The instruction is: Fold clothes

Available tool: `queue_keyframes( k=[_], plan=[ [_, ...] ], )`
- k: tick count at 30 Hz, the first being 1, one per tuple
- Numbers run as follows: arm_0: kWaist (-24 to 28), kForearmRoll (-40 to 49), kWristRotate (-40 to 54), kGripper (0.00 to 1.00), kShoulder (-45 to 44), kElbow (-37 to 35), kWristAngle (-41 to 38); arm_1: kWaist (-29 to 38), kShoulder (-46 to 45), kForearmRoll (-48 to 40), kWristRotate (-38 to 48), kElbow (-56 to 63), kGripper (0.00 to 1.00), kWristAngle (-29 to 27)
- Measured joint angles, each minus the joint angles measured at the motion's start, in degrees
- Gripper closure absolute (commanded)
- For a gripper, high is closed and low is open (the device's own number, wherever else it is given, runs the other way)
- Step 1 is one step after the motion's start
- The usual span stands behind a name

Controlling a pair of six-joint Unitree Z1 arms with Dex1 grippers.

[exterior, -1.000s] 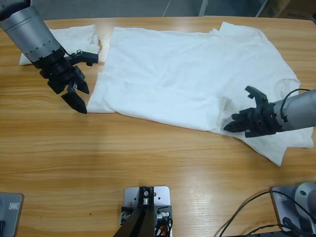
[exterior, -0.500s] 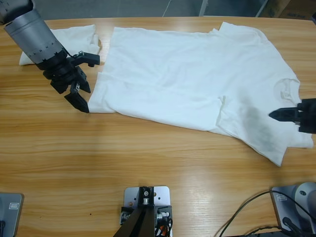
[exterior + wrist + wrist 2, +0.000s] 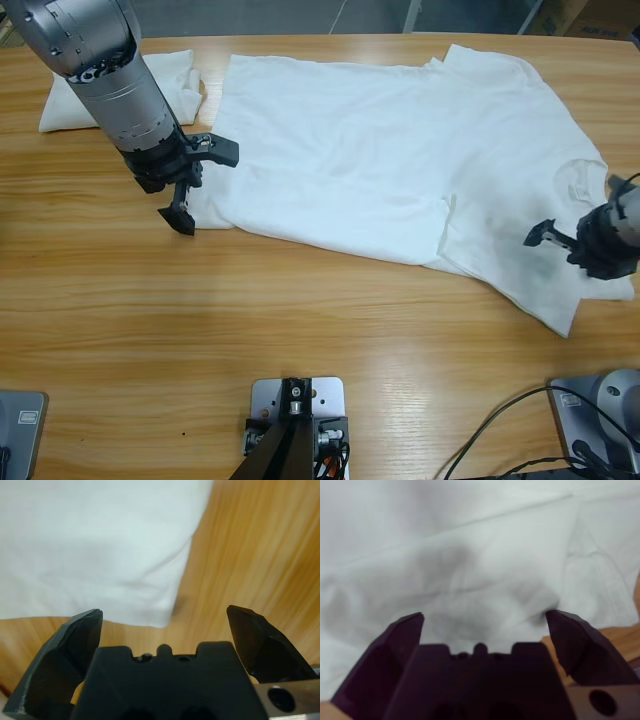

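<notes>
Plain white T-shirt (image 3: pixel 390 150) across the upper middle of the frame, a grey shadow patch low on its right. Another white cloth (image 3: pixel 120 85) at upper left. Table (image 3: pixel 300 330) warm honey-brown, streaked with wood grain.

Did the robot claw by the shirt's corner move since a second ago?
Yes. The left gripper moved rightward and down above the table, now at the T-shirt corner, jaws open.
</notes>
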Motion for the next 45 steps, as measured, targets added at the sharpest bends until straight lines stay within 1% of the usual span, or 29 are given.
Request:
queue_keyframes(
  k=[5, 10, 14, 20, 23, 30, 34, 41, 45],
  plan=[
    [-0.04, -0.89, 1.93, 0.036, 2.16, -2.35, 1.35, -0.31, 5.37, -0.05, 2.42, -2.66, 0.007, -0.08],
    [-0.05, -0.98, 2.72, 0.036, 4.31, -2.95, 1.63, -1.36, 7.31, -0.16, 2.48, -4.92, 0.009, -1.18],
    [-0.05, -0.98, 3.50, 0.038, 4.88, -2.77, 1.65, -3.39, 7.35, 0.27, 0.63, -5.41, 0.000, -1.87],
    [-0.05, -0.98, 3.58, 0.041, 6.07, -2.77, 1.71, -5.73, 9.42, 8.69, -5.07, -9.95, 0.004, -4.19],
    [-0.05, -0.98, 3.58, 0.041, 6.31, -2.79, 1.71, -7.01, 10.47, 11.05, -7.87, -11.38, 0.004, -5.60],
    [-0.05, -0.98, 4.03, 0.041, 6.33, -2.76, 1.71, -8.20, 11.03, 12.02, -9.48, -12.14, 0.004, -5.80],
    [-0.05, -1.03, 4.86, 0.041, 6.23, -1.30, 2.00, -8.95, 11.31, 12.20, -10.29, -12.59, 0.002, -6.09],
    [-0.73, -3.44, 5.05, 0.036, 3.64, 4.47, 2.01, -14.30, 12.04, 12.35, -17.30, -13.82, 0.000, -7.99],
    [-1.12, -3.72, 5.05, 0.032, 2.82, 5.87, 2.01, -14.97, 12.13, 13.24, -20.09, -14.60, 0.000, -8.62]
  ],
)
